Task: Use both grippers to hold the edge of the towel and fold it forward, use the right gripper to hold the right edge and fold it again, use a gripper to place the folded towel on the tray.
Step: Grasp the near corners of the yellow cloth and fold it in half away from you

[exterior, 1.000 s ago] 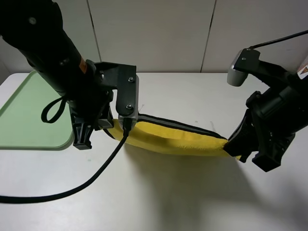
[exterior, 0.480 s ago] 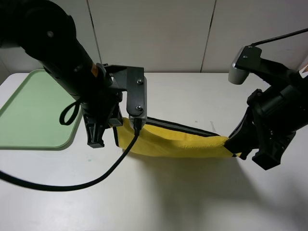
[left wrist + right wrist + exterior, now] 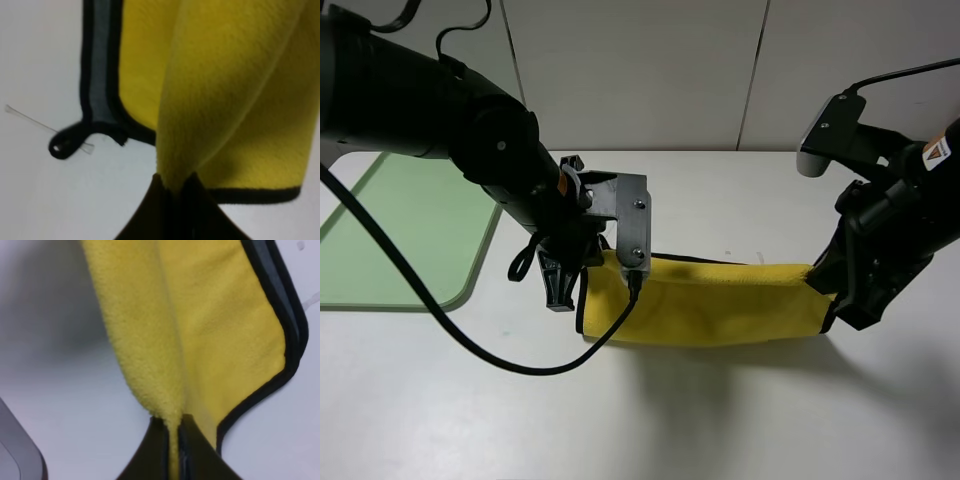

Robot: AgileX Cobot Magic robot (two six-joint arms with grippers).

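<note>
The yellow towel (image 3: pixel 720 305) hangs stretched between the two arms, low over the white table. My left gripper (image 3: pixel 592 272) is shut on the towel's left end, and my right gripper (image 3: pixel 827 295) is shut on its right end. In the left wrist view the black fingertips (image 3: pixel 175 192) pinch a fold of the yellow towel (image 3: pixel 235 85), with the black hem, the grey underside and the small black loop (image 3: pixel 65 144) lying on the table. In the right wrist view the fingertips (image 3: pixel 172 432) pinch the towel (image 3: pixel 200 325) the same way. The green tray (image 3: pixel 410 235) lies at the far left.
A black cable (image 3: pixel 470 335) from the left arm trails across the table in front of the tray. White wall panels stand behind the table. The table surface (image 3: pixel 720 430) near the front edge is bare white.
Both arms have carried the towel forward and to the right. Its sagging middle has pulled straighter, so it now hangs as a flat yellow band. Both grips held.
</note>
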